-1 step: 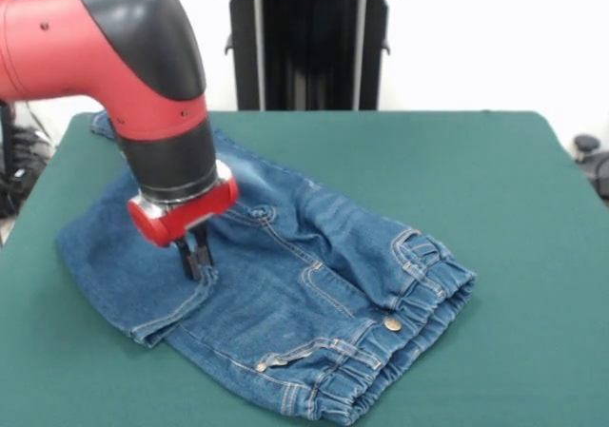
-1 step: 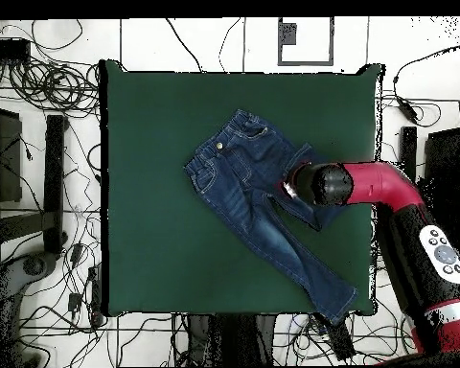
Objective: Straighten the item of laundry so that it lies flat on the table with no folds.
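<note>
Gripper on diagonally-lying jeans

No text, label, brand, number or sign could be read anywhere. The jeans, the table and the arm carried no legible marking in either view.

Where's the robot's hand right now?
In the front view the hand is at the left, pressed down onto the folded leg of the jeans on the green table.
</note>
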